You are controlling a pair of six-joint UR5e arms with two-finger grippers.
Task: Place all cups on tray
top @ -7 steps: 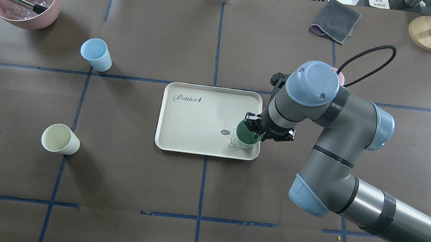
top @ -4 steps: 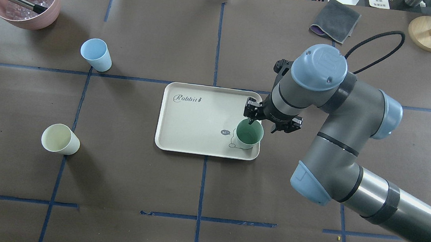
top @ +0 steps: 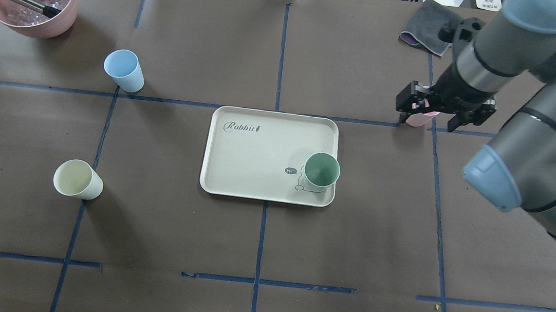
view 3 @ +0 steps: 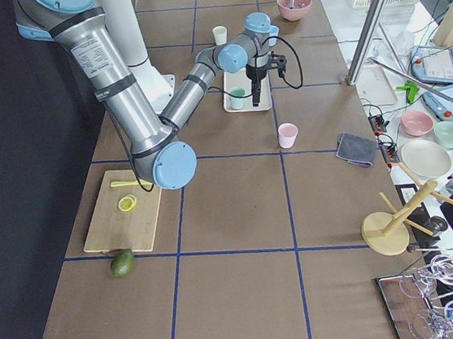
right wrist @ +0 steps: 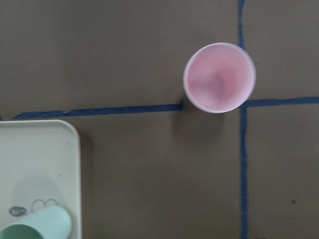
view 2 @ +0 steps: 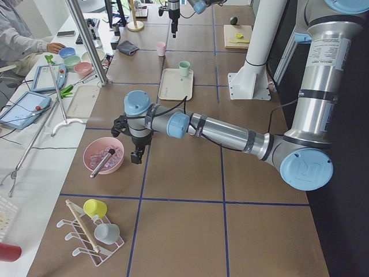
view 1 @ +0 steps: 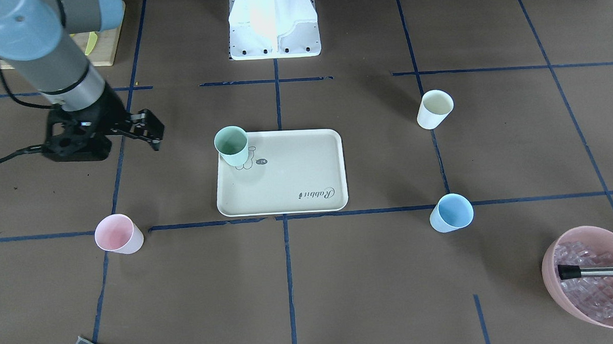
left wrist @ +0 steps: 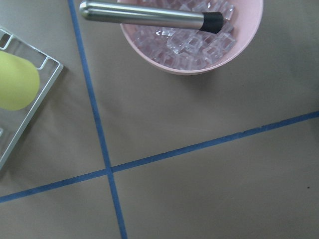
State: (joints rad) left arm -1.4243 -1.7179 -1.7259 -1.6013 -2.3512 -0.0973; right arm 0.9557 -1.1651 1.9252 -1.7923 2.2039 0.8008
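The right claw [top: 409, 107] hangs open and empty, up in the air near the pink cup [right wrist: 220, 77]; that cup stands on the table [top: 172, 227], off the tray [top: 257, 159]; the green cup [top: 322, 172] stands on the tray by a tiny "hi"; the tray says "Rabbit"; the blue cup [top: 124, 70] and white cup [top: 78, 179] stand on the table, well apart from the tray; the left claw [view 2: 137, 157] hangs by the ice bowl [view 2: 104, 156], open or closed I cannot tell.

Right gripper [view 1: 156, 136] aloft, jaws apart; left gripper [view 2: 136, 157] pointing down.

mint cup [top: 322, 172]: on tray [top: 251, 166] | pink cup [view 1: 118, 233], blue cup [top: 123, 70], cream cup [top: 77, 179]: off
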